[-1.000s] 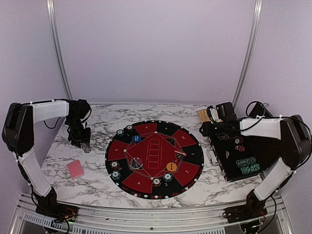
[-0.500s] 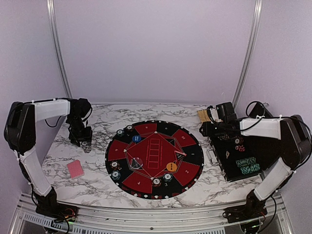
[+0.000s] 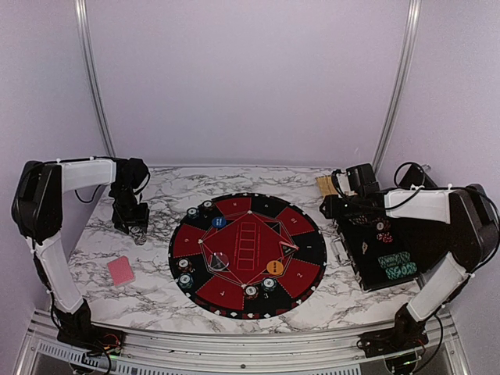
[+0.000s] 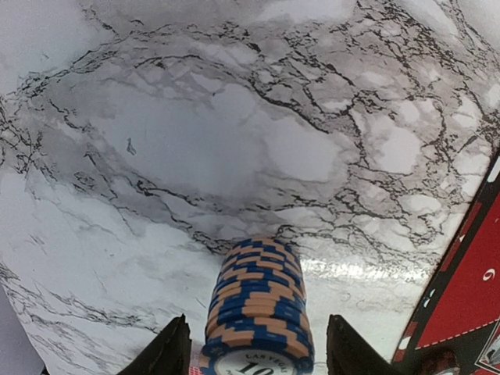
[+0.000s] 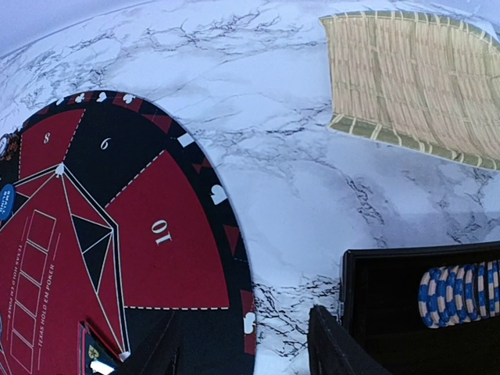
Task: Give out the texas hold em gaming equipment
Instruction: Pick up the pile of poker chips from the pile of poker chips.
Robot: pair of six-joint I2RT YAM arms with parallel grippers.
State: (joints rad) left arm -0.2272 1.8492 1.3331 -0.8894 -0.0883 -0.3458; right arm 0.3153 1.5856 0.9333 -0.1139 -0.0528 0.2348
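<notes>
**Left claw open around a chip stack, right claw empty by the case**

Marble table [image 3: 156,301] with grey veins stands before pale lilac walls. At its far left part the left claw [image 4: 258,355] points down to the surface, and a stack of blue and orange chips [image 4: 258,301] stands between its fingers [image 4: 168,351]. A narrow gap shows on each side of the stack, so this claw is open and does not press the chips. The stack leans a little, and its top chip carries the number 10. Seen from above, it sits on bare marble near the left edge of the round black-and-red mat [image 3: 248,255], not on it.

A pink-red card [image 3: 121,270] lies flat closer to the arm bases, apart from the stack. On the mat there are a blue button [image 3: 219,222] in the far left part and an orange button [image 3: 274,267] in the near right part. Small chip piles [image 3: 192,212] stand in pairs close to the rim, at the far left, the near left and the near edge.

The right claw [image 5: 250,351] hangs over the right rim of the mat, beside the far left corner of the black case [image 3: 367,262]. Its fingers are wide apart with nothing between them. Inside the case, rows of chips [image 3: 396,266] lie on their edges, and the wrist view shows a blue-and-white one. A bamboo mat [image 5: 406,86] lies on the marble beyond the case
</notes>
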